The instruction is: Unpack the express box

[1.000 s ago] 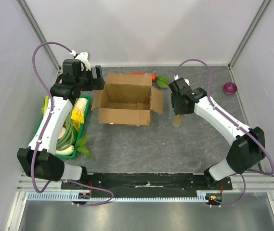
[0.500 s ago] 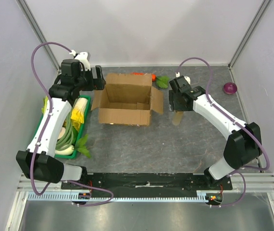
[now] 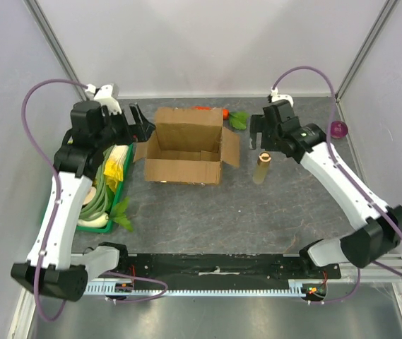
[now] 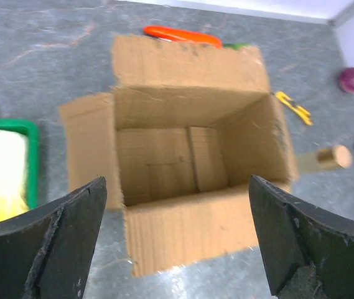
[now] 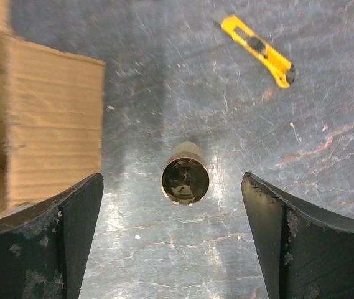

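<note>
Grey worktop point(image 5: 183, 93) shows between the right jaws, which stand wide apart and clear of an upright gold tube point(image 5: 185, 180) directly beneath them, likely unpacked and set down. The left jaws, equally wide, hover over the box point(image 4: 189, 168): brown cardboard, flaps splayed, apparently empty inside.

Top overhead; wrists look down, sharing express box point(image 3: 186, 145).

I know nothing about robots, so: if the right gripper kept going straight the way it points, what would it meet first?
Probably the small upright gold-coloured cylinder, standing on the grey table centred between the open right gripper's fingers; the gap down to it is unclear.
</note>
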Action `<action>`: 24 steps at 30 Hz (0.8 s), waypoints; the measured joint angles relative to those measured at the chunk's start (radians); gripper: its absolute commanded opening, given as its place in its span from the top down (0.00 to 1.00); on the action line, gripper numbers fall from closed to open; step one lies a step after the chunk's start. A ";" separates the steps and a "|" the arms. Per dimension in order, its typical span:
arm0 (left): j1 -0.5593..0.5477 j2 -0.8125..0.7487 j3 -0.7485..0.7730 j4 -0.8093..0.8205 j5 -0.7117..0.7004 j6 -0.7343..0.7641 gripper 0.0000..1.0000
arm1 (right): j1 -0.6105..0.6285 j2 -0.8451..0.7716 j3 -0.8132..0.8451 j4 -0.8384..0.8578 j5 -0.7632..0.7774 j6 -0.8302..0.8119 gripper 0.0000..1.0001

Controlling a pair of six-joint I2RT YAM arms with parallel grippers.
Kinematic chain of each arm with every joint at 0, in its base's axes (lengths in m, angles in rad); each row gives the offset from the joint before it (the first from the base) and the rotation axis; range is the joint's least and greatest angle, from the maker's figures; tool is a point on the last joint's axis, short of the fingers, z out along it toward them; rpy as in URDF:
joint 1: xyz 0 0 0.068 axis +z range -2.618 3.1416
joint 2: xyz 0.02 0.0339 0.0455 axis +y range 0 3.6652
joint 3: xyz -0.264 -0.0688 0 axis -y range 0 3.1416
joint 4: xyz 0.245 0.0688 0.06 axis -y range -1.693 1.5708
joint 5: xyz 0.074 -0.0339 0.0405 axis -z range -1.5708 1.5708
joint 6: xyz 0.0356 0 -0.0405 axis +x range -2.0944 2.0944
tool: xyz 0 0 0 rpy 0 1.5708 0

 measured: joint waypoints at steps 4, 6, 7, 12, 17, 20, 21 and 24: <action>0.002 -0.139 -0.092 0.022 0.163 -0.027 0.00 | 0.000 -0.115 0.024 -0.005 -0.006 0.007 0.02; 0.002 -0.204 -0.135 0.022 0.248 -0.048 0.00 | -0.001 -0.182 0.024 -0.019 -0.004 0.015 0.02; 0.002 -0.233 -0.153 0.022 0.282 -0.056 0.00 | -0.001 -0.214 0.024 -0.028 -0.003 0.016 0.02; 0.002 -0.364 -0.249 -0.027 0.330 -0.083 0.02 | -0.002 -0.366 0.027 -0.108 0.016 0.027 0.02; 0.002 -0.464 -0.246 -0.212 0.245 -0.116 0.03 | -0.004 -0.478 0.079 -0.255 0.092 0.039 0.02; 0.002 -0.537 -0.235 -0.323 0.185 -0.140 0.03 | -0.005 -0.575 0.085 -0.309 0.147 0.027 0.02; 0.002 -0.563 -0.229 -0.357 0.173 -0.150 0.03 | -0.005 -0.610 0.090 -0.329 0.158 0.024 0.02; 0.002 -0.633 -0.185 -0.451 0.158 -0.166 0.03 | -0.005 -0.701 0.126 -0.378 0.186 0.021 0.02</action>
